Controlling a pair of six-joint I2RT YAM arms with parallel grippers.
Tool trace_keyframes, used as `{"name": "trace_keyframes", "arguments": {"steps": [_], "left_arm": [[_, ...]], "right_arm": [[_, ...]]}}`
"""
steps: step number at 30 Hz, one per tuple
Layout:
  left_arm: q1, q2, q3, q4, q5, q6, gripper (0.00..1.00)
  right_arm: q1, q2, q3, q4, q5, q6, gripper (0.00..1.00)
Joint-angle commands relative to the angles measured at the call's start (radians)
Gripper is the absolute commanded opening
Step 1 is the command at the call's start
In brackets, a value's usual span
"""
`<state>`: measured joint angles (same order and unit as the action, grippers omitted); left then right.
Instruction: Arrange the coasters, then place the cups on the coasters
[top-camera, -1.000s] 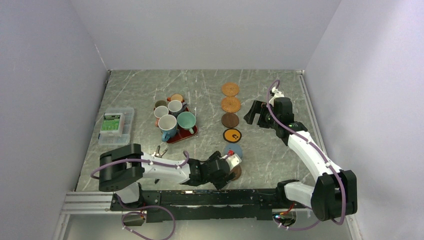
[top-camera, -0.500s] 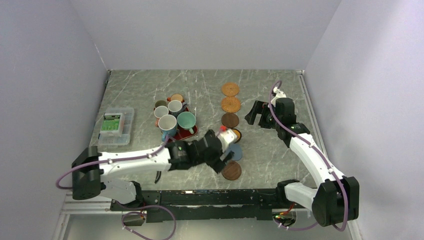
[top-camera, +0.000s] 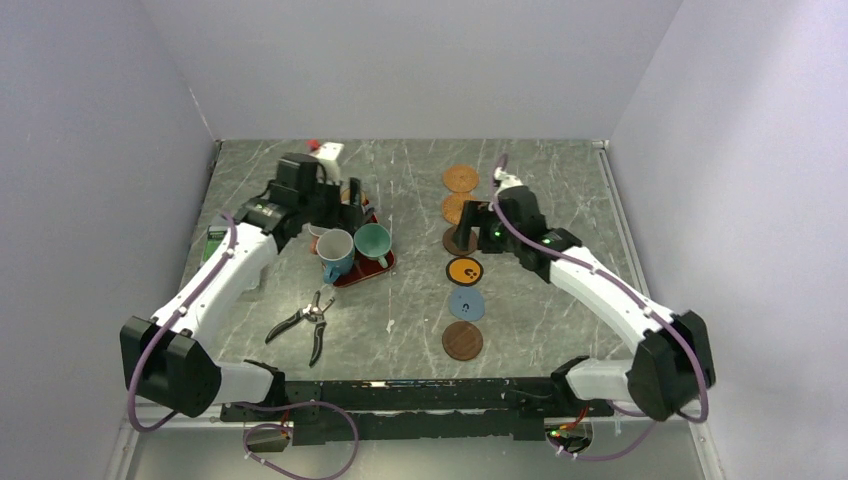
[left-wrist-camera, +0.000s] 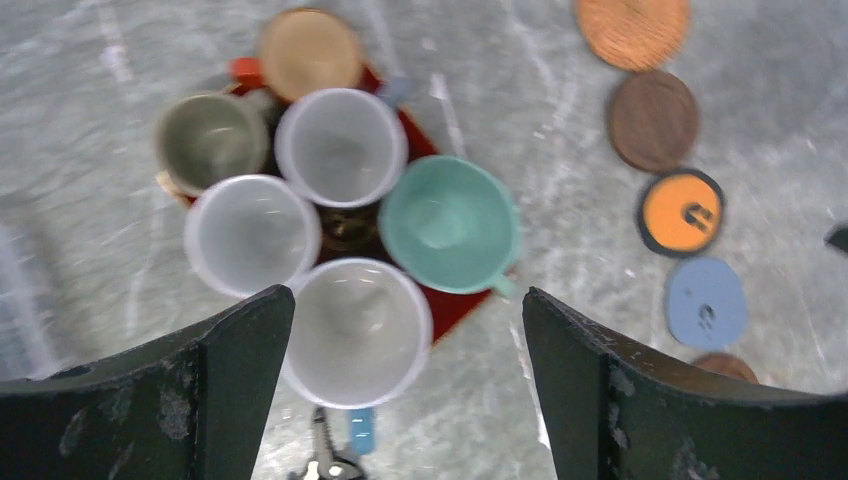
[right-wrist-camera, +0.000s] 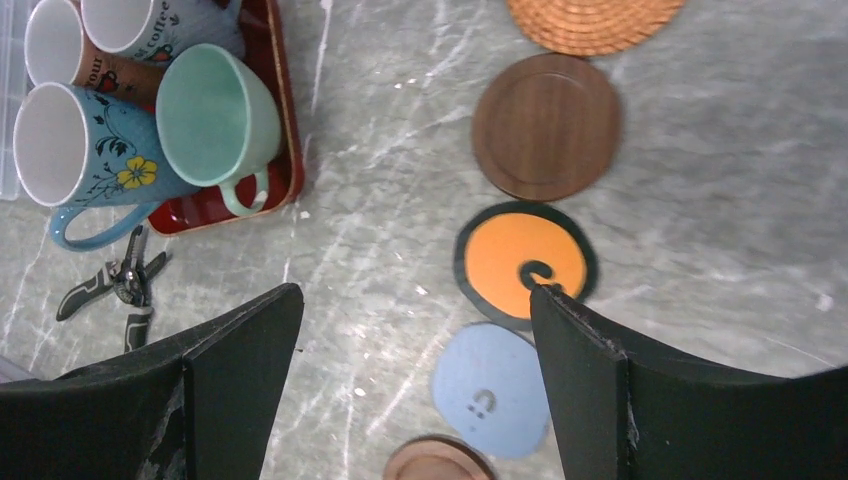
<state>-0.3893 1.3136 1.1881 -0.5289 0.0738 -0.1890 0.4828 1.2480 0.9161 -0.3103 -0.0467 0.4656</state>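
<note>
Six coasters lie in a column: woven orange, a second woven one, dark brown, black with an orange face, blue and dark brown. The cups stand crowded on a red tray: orange-brown, olive, grey-white, white, teal and blue with white inside. My left gripper hangs open above the cups, holding nothing. Over the middle of the coaster column my right gripper is open and empty, covering two coasters in the top view.
Pliers lie on the marble table in front of the tray. A clear plastic box sits at the left edge, partly under my left arm. Walls close in the table on three sides.
My left arm swung from the near coasters up and left to above the cups, uncovering the pliers. My right gripper moved left over the coaster column.
</note>
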Motion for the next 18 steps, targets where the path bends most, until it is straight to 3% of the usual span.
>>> {"name": "trace_keyframes", "arguments": {"steps": [1,7,18], "left_arm": [[0.112,-0.025,0.022,-0.008,0.065,0.002,0.91],[0.114,-0.119,-0.078,0.029,-0.071,0.026,0.91],[0.114,-0.110,-0.074,0.027,-0.005,0.003,0.87]], "right_arm": [[0.115,0.131,0.124,0.025,0.104,0.050,0.88],[0.221,0.379,0.340,-0.004,0.127,0.029,0.78],[0.310,0.729,0.688,-0.129,0.177,0.005,0.60]]}}
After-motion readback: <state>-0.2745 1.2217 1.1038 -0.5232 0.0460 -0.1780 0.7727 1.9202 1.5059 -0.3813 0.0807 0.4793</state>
